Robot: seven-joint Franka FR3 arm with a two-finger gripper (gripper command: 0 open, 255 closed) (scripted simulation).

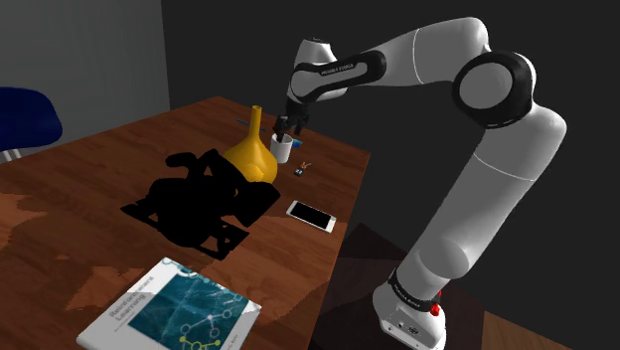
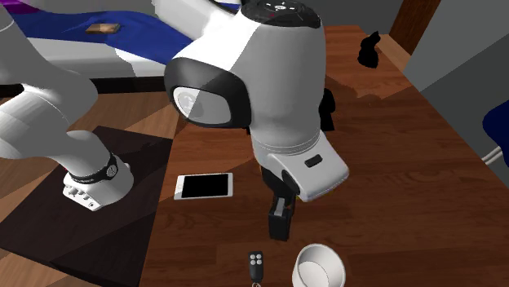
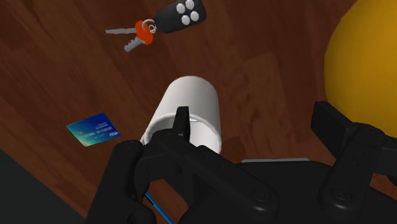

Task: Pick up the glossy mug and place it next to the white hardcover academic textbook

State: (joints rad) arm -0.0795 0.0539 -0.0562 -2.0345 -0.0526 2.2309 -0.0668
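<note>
End effector (image 1: 287, 129) spread, poised at white mug (image 1: 281, 150); nothing gripped yet. Mug on bench (image 1: 99, 214), far end, just beside yellow vase (image 1: 252, 154). Grasp, lift and carry to textbook (image 1: 171, 308), near end, all remain.

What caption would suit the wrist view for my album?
Open tool over a white mug, with keys, a card and a yellow vase nearby.

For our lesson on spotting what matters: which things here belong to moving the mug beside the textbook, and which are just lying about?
Belongs to the job:
white mug
textbook
gripper, open over the mug

Just lying about:
yellow vase
smartphone
key fob with keys
blue card
</note>
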